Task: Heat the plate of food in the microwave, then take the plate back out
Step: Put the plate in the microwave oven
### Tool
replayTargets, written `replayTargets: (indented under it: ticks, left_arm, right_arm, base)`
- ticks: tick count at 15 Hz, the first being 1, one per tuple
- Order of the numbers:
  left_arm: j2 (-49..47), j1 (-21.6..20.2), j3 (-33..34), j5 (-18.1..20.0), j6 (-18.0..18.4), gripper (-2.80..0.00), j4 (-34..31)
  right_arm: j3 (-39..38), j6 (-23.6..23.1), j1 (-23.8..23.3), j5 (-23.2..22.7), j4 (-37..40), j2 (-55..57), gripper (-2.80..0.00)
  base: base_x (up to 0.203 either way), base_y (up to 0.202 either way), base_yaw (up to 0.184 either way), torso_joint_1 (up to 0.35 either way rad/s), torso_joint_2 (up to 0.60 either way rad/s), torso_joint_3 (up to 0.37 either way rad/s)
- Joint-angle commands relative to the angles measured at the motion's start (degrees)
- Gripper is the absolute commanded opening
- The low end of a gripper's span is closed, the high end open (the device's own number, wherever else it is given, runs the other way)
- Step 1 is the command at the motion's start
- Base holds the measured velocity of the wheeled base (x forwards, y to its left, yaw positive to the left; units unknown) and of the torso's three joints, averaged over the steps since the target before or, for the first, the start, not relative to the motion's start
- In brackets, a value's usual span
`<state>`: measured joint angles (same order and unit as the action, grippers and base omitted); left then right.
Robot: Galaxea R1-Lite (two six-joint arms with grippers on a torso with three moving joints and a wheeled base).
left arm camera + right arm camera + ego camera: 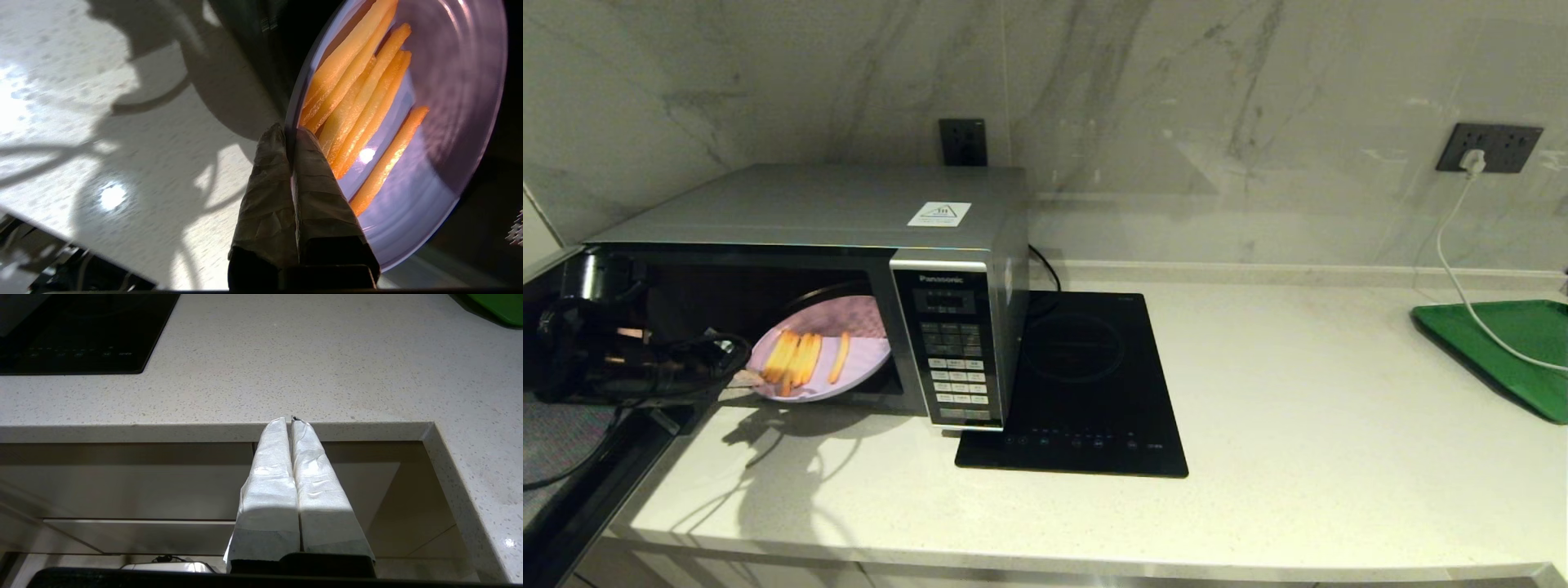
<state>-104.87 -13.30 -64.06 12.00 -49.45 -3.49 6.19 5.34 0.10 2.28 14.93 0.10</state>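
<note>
With the left claw (289, 136) clenched on the rim of the plate of food (849, 335), you've got the plate at the microwave (849, 220) mouth, centre-left of frame, extending right from the claw. Right claw (291, 424) is pressed closed, empty, off the desk (1258, 408) edge.

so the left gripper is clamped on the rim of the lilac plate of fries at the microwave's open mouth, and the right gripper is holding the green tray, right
Not quite. The left gripper is indeed clamped on the rim of the plate of fries at the microwave's open mouth. But the right gripper holds nothing: the right wrist view shows it shut and empty, just past the counter edge, far from the green tray.
</note>
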Motion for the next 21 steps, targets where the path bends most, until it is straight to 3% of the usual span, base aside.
replayTargets:
  ticks: [1,4,7,9,21]
  left_arm:
    - [-2.7,1.0,-3.5,-2.6,-2.9,-2.8,0.0]
    - [-5.2,1.3,-5.4,-7.3,-8.0,-2.8,0.1]
    - [-5.6,1.2,-5.7,-7.9,-13.7,-2.8,0.3]
    - [-6.2,1.2,-5.7,-8.5,-15.5,-2.8,1.4]
    - [-6.7,3.2,-5.3,-9.6,-15.3,-2.8,4.5]
  right_arm:
    - [0.0,0.0,0.0,0.0,0.1,0.0,-2.8]
    - [0.0,0.0,0.1,0.0,0.1,0.0,-2.8]
    - [0.0,0.0,0.0,0.0,0.1,0.0,-2.8]
    - [0.0,0.0,0.0,0.0,0.1,0.0,-2.8]
    - [0.0,0.0,0.0,0.0,0.1,0.0,-2.8]
  base:
    - [0.0,0.0,0.0,0.0,0.0,0.0]
    - [0.0,0.0,0.0,0.0,0.0,0.0]
    - [0.0,0.0,0.0,0.0,0.0,0.0]
    - [0.0,0.0,0.0,0.0,0.0,0.0]
    - [0.0,0.0,0.0,0.0,0.0,0.0]
